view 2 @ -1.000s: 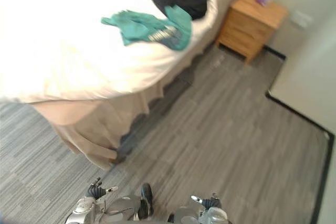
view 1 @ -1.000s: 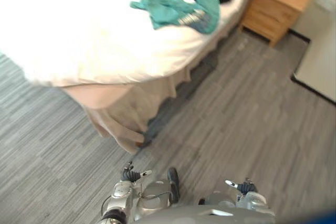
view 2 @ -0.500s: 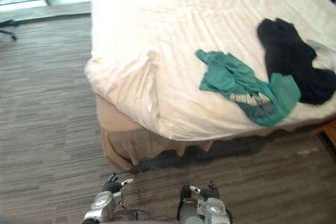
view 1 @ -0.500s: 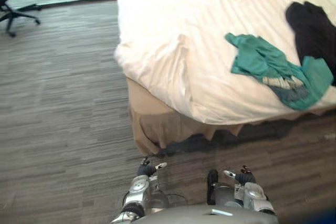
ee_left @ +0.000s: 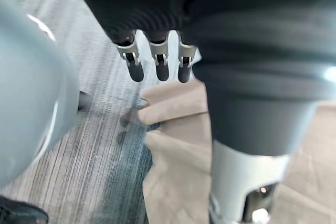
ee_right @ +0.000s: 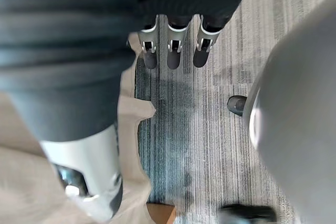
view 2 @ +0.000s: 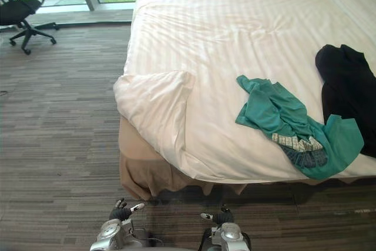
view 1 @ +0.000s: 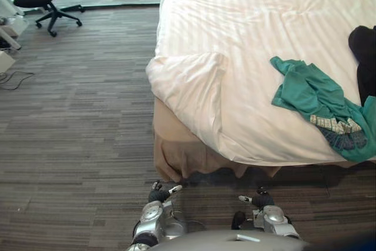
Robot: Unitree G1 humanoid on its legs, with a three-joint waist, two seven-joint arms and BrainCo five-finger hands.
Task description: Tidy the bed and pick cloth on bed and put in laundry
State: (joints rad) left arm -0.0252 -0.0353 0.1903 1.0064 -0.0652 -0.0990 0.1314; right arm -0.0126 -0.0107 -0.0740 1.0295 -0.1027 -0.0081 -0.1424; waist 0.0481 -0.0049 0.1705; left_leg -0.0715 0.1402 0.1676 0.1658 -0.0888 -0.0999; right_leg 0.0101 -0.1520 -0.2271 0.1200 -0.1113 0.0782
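Facing the bed (view 2: 235,27) at its foot corner, nothing picked yet. Teal garment (view 2: 276,113) lies crumpled on the duvet near the bed's closest edge, black garment (view 2: 346,86) right beside it. Folded-back duvet corner (view 2: 155,95) says the bed is untidied. Left hand (view 1: 157,194) and right hand (view 1: 258,200) hang low by the bed skirt (view 2: 141,174), fingers straight and relaxed, both empty. Likely out of reach of the clothes.
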